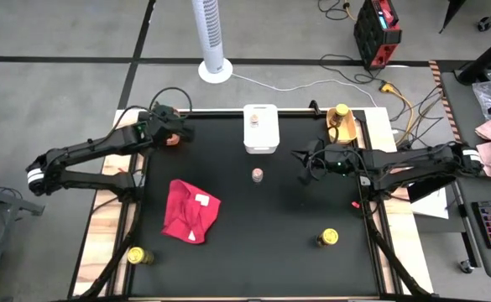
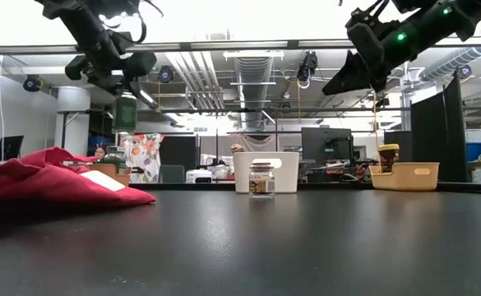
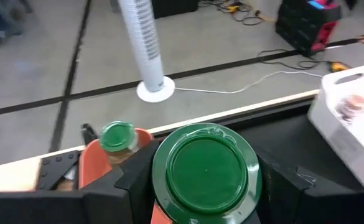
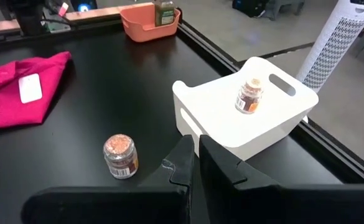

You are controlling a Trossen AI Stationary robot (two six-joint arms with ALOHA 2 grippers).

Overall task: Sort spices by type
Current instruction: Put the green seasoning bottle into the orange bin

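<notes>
The left claw [image 1: 168, 126] hangs above the desk's [image 1: 270, 252] far left corner, its fingers [image 3: 132, 180] part-open and clamped on a green-lidded jar [image 3: 205, 171] — the jar is lifted clear of the desk, right over the orange bin [image 3: 91, 165]. A second green jar [image 3: 118, 138] already stands inside that bin.

The right claw [image 1: 300, 157] hovers over the desk's right half, near the far edge, clenched tight on nothing; its two fingers [image 4: 191, 165] press together.

The white bin [image 1: 260, 127] sits at the middle of the far edge with one pink-lidded jar [image 4: 251, 94] in it. Another pink jar [image 1: 257, 174] stands on the bare desk just in front of the white bin. The yellow bin [image 1: 346, 126] at the far right corner holds a yellow-lidded jar [image 1: 342, 111]. Two more yellow jars wait loose — one [image 1: 328, 238] near the front right, one [image 1: 136, 254] at the front left corner. A red cloth [image 1: 190, 210] lies crumpled left of centre.
</notes>
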